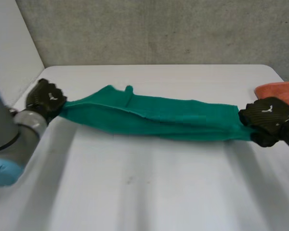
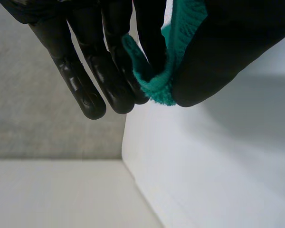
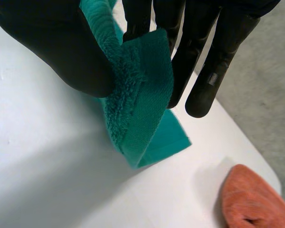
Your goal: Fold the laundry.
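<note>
The green towel (image 1: 154, 115) was stretched lengthwise across the table (image 1: 144, 192), each end pinched by the left hand (image 1: 45, 98) and right hand (image 1: 269, 120).

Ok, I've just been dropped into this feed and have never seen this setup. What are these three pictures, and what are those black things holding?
This is a two-armed robot at a white table. The wide picture comes from a camera behind and between the arms, looking down. The black shapes are its hands: the left robot hand and the right robot hand. Each pinches one end of a green towel, which is stretched out long between them. The other two pictures come from cameras on the wrists, each looking along that hand's palm. In both, the towel's end sits clamped between thumb and fingers. An orange cloth lies near the table's right edge, just beyond the right robot hand, and is not held.
</note>
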Controlling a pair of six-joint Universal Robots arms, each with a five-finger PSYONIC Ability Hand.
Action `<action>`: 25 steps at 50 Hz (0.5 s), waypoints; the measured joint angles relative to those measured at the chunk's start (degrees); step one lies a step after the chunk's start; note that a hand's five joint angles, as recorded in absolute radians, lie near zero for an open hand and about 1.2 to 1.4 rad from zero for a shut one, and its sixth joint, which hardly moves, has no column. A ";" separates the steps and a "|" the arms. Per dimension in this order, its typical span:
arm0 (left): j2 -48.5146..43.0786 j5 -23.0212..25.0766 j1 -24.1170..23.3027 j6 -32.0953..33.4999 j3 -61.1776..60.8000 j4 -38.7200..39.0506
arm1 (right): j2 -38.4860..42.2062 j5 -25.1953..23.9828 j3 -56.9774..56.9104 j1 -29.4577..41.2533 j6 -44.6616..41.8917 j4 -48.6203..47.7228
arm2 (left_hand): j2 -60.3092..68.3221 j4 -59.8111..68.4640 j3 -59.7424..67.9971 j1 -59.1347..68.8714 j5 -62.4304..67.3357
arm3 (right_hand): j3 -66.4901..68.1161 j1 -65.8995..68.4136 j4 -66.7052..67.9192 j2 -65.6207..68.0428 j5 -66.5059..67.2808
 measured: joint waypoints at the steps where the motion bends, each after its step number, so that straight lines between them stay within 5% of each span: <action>1: 4.78 -1.10 0.30 -0.65 -4.33 -0.23 | -1.83 0.02 -0.13 -0.38 -0.04 1.44 | 0.01 0.00 0.04 0.00 0.00 | 0.00 0.00 0.00 0.00 0.00; 9: 22.07 -4.38 0.43 -4.33 -19.19 -2.69 | -6.84 0.07 -1.01 -2.65 -1.97 8.75 | 0.02 0.01 0.05 0.00 0.00 | 0.00 0.00 0.00 0.00 0.01; 15: 34.37 -4.62 -0.40 -6.07 -30.29 -11.15 | -10.08 0.09 1.00 -6.85 -13.83 21.26 | 0.09 0.03 0.09 0.00 0.00 | 0.00 0.00 0.01 0.00 0.00; 25: 29.28 -4.43 -1.34 -6.57 -32.44 -7.96 | -0.92 0.47 3.72 -7.18 -20.84 21.56 | 0.18 0.22 0.27 0.00 0.00 | 0.00 0.00 0.01 0.00 0.01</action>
